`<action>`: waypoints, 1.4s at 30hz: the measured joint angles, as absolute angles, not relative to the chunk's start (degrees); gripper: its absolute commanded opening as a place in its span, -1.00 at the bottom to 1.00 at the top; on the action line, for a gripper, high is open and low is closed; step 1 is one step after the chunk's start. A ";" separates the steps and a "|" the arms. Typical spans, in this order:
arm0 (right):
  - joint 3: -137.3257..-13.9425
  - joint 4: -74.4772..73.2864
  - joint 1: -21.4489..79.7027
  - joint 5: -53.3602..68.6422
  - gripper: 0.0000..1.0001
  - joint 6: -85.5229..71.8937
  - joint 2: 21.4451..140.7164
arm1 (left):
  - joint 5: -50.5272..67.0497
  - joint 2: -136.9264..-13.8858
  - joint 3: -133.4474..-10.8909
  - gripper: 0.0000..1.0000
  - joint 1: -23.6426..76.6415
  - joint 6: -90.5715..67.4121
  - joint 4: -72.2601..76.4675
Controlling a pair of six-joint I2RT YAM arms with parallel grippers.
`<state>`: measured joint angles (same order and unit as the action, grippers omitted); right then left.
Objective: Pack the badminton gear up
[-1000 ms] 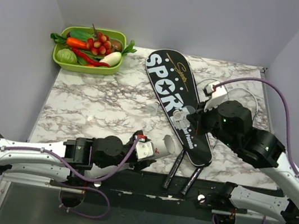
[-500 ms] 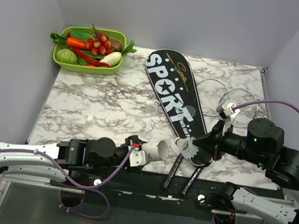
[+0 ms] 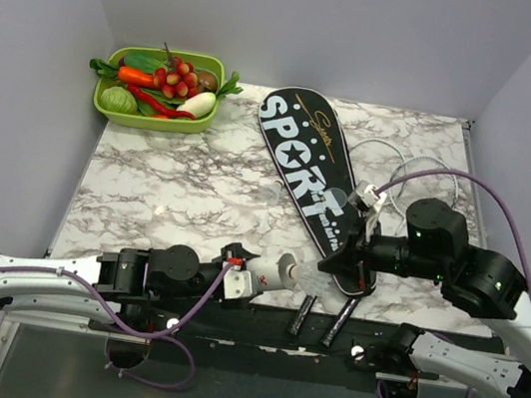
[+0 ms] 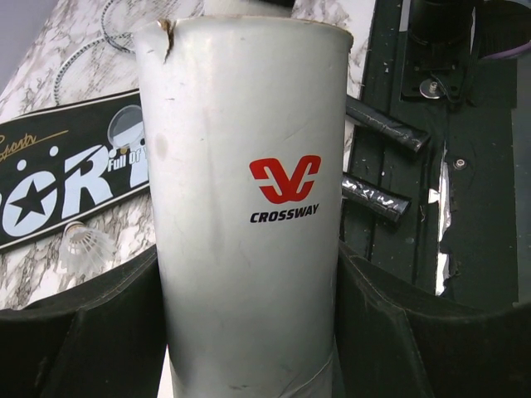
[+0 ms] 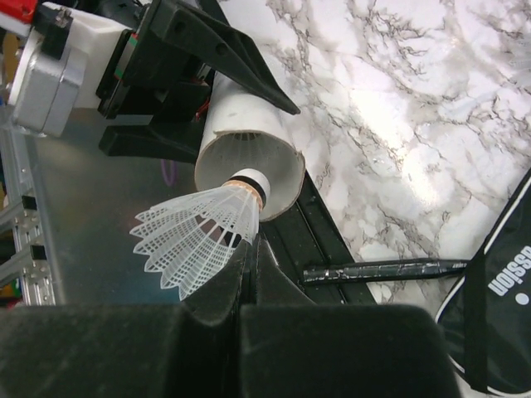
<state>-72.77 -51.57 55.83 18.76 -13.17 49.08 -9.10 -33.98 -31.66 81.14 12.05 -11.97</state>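
My left gripper [image 3: 255, 280] is shut on the long white tube [image 3: 274, 271], marked "CROSSWAY" in the left wrist view [image 4: 249, 207]. It holds the tube near the table's front edge with the open mouth [image 5: 249, 162] pointing right. My right gripper [image 3: 331, 265] is shut on a white shuttlecock [image 5: 203, 236] by its skirt. The shuttlecock's cork tip is at the tube's mouth. The black "SPORT" bag [image 3: 315, 172] lies diagonally on the marble. Two black racket handles [image 3: 309, 307] stick out below the bag. The silver racket frames [image 3: 402, 165] show to the right of the bag.
A green tray [image 3: 197, 120] of toy vegetables stands at the back left. A second shuttlecock [image 4: 87, 242] lies on the marble beside the bag. A dark metal rail [image 3: 256, 324] runs along the table's front edge under the tube.
My right gripper has carried the shuttlecock toward the table's front edge, from over the middle of the bag to the tube's mouth. My left gripper has turned the tube slightly to meet it.
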 measured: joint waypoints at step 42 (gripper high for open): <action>-64.82 -33.17 64.95 14.37 -0.99 -22.33 63.68 | -9.15 -30.63 -31.66 -1.00 81.12 10.87 -12.51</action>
<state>-64.82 -33.17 64.95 14.37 -22.33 63.68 -9.15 -30.63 -31.66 81.12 10.87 -12.51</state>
